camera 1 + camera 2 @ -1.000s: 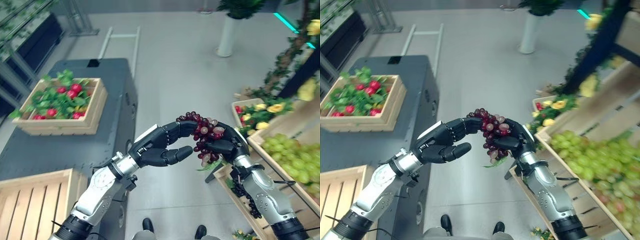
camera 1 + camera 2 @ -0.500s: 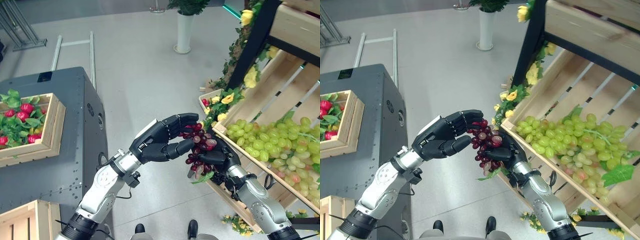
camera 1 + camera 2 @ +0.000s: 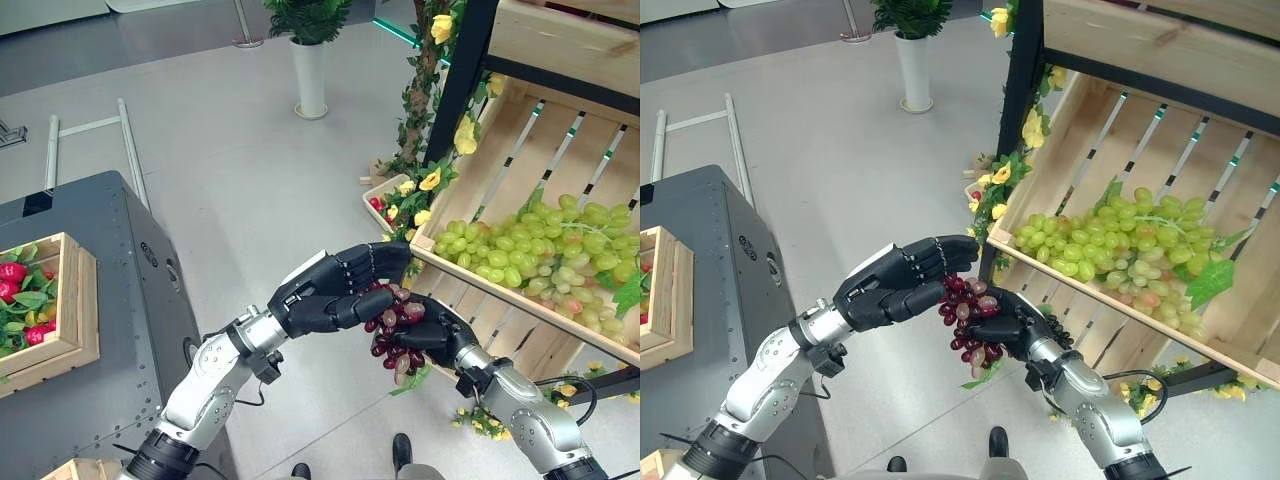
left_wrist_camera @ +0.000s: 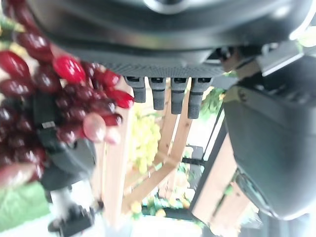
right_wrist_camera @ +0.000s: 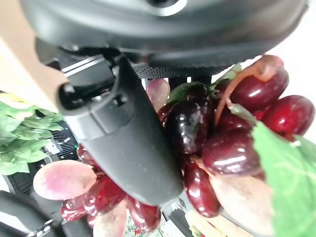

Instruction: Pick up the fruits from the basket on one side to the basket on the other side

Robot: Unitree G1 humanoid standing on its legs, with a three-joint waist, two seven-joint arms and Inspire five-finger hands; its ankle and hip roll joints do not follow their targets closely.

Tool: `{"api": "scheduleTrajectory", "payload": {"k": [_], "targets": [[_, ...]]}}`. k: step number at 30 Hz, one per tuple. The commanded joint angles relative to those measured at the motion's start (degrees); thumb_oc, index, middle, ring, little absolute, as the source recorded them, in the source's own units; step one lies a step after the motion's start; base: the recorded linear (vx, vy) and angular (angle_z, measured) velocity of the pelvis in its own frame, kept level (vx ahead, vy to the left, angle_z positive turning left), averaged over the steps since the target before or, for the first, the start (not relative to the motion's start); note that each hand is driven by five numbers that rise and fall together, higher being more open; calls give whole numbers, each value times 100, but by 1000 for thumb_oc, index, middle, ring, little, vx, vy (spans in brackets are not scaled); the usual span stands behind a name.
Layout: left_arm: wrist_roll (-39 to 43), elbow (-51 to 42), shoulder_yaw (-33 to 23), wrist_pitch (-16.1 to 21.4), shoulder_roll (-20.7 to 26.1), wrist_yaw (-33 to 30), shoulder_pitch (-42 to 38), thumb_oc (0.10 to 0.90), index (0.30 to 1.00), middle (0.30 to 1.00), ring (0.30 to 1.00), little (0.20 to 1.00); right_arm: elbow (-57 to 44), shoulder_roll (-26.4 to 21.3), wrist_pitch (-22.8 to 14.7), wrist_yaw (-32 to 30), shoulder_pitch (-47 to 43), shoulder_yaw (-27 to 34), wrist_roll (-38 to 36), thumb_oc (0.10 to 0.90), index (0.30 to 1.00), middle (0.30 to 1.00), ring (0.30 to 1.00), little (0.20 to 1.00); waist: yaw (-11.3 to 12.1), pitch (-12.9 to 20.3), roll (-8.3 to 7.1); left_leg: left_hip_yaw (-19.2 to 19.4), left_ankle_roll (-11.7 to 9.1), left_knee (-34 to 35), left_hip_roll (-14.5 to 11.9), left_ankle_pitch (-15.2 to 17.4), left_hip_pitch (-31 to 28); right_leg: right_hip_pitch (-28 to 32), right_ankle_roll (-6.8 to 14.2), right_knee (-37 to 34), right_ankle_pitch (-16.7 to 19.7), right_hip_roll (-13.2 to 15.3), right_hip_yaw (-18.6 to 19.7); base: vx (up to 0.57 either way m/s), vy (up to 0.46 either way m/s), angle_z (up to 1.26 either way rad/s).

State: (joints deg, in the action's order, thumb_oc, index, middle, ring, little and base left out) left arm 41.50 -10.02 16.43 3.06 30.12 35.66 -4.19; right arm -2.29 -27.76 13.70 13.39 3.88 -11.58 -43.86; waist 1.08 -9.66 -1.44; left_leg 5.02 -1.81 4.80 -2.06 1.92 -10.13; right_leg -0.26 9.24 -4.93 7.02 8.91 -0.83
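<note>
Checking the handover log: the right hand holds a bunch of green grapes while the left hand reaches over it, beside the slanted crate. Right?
Not quite: the bunch of grapes in the right hand is dark red, as the right wrist view shows. The green grapes lie in the slanted crate. The left hand does reach over the bunch.

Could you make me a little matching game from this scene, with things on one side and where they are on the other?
Things:
1. bunch of dark red grapes
2. pile of green grapes
3. white pot with a green plant
4. red fruits among green leaves

Places:
A. standing on the grey floor, far back
B. in the tilted wooden crate on the robot's right
C. in the small wooden box on the dark cabinet
D. held in the right hand, with the left hand open over it

Pairs: 1-D, 2-B, 3-A, 4-C
</note>
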Motion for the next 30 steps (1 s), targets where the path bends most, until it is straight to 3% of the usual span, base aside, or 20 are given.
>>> {"api": "scheduleTrajectory", "payload": {"k": [1,4,8,13,16,21,23,25,30], "targets": [[831,-174,-237,72,50,845,-259,800,900,900,900,900,-265,69,-438,694,-347,317,-832,400,300,300,300,300,-102,429,-24,-212,195,-523,326,216,653,291,49,502,-561,128,-343,-2,323,-18],[1028,-134,-84,-441,37,1892,-315,800,900,900,900,900,38,184,-276,782,-250,333,-885,400,300,300,300,300,-168,357,-19,-100,320,-441,446,250,600,69,192,631,-329,380,-330,-25,296,-23],[747,-21,344,-601,277,2688,-532,800,900,900,900,900,281,153,-206,939,-353,140,-844,400,300,300,300,300,-215,350,-23,190,368,-235,545,341,514,-311,343,599,201,646,-496,-61,148,-59],[501,133,674,-536,824,2964,-630,800,900,900,900,900,686,-98,-154,1049,-544,-56,-960,400,300,300,300,300,-120,387,88,718,442,-63,460,277,487,-416,330,1276,176,772,-1138,-66,3,-85],[719,121,667,-639,862,3037,-529,800,900,900,900,900,885,-100,-158,1124,-479,-105,-847,400,300,300,300,300,-93,415,106,812,442,-31,409,296,443,-220,314,993,99,832,-1254,-35,-144,-33],[284,204,936,-786,738,3422,-415,800,900,900,900,900,1255,69,-312,1099,-427,-194,-634,400,300,300,300,300,-121,478,45,771,358,20,246,257,394,53,360,447,-62,634,-1203,4,-268,-11],[-23,249,1229,-859,854,3470,-377,800,900,900,900,900,1345,23,-409,911,-483,-297,-743,400,300,300,300,300,-185,478,52,797,299,20,70,170,370,110,311,458,-305,360,-1104,-13,-269,-39],[-164,258,1365,-884,918,3534,-411,800,900,900,900,900,1376,-6,-475,817,-489,-335,-715,400,300,300,300,300,-211,458,59,834,260,20,13,133,386,147,272,382,-333,288,-1104,-33,-167,-33],[-1592,424,1799,-1136,1222,3449,-492,800,900,900,900,900,1638,-102,-786,442,-606,-320,-866,400,300,300,300,300,-272,344,85,800,79,20,-158,-19,546,193,138,149,-340,88,-1159,-49,-102,-11]]}}
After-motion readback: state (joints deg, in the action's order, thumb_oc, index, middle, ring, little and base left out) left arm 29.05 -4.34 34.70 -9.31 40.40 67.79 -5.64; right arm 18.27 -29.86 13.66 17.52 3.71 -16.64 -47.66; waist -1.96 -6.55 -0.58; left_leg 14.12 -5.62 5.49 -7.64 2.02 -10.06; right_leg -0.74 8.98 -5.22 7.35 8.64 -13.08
